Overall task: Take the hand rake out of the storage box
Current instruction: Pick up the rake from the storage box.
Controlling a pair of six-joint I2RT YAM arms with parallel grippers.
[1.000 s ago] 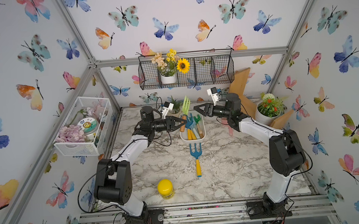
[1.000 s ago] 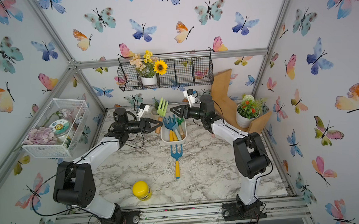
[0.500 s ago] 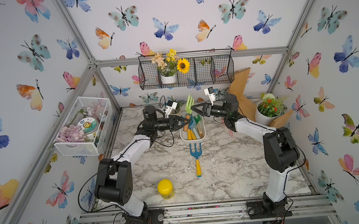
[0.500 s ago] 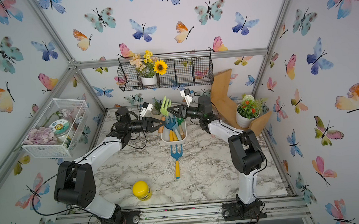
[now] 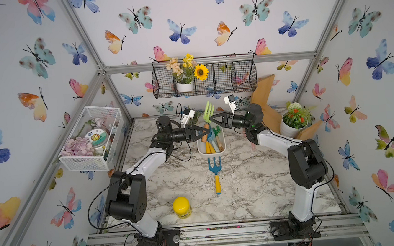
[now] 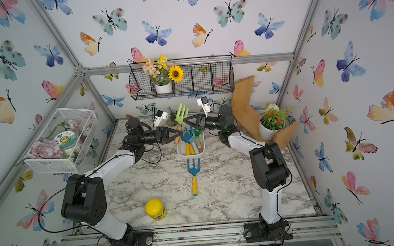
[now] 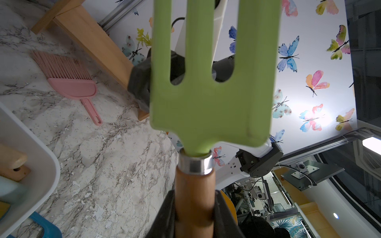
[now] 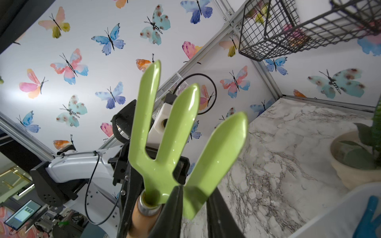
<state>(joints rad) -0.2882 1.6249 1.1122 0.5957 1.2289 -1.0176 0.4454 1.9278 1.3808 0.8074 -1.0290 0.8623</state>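
Hand rake: we see the hand rake (image 5: 208, 111) upright over the far end of the storage box (image 5: 212, 153), tines up. Its handle end is by the box's left rim; we cannot tell whether it clears that rim.
Left gripper: the left gripper (image 5: 204, 133) is clamped narrowly on the wooden handle, just under the metal collar.
Right gripper: the right gripper (image 5: 211, 119) comes in from the opposite side. In the right wrist view its fingers (image 8: 175, 206) are closed on the lower shoulder of the green head.
Overhead edge: the black wire basket (image 5: 205, 80) hangs on the back wall above the tines, apart from them.
Side edges: wooden boards (image 5: 264, 95) and a plant pot (image 5: 289, 129) stand behind the right arm, and a white mesh basket (image 5: 92, 140) hangs on the left wall.
Open room: we find bare marble table (image 5: 254, 171) in front of the box, apart from a blue-headed tool (image 5: 215, 172) just beside the near rim and a yellow jar (image 5: 181, 206) nearer the front edge.
Materials: the rake head is glossy green with three flat tapered tines, and the handle is smooth round wood. The box is white plastic with rounded corners and holds other tools.
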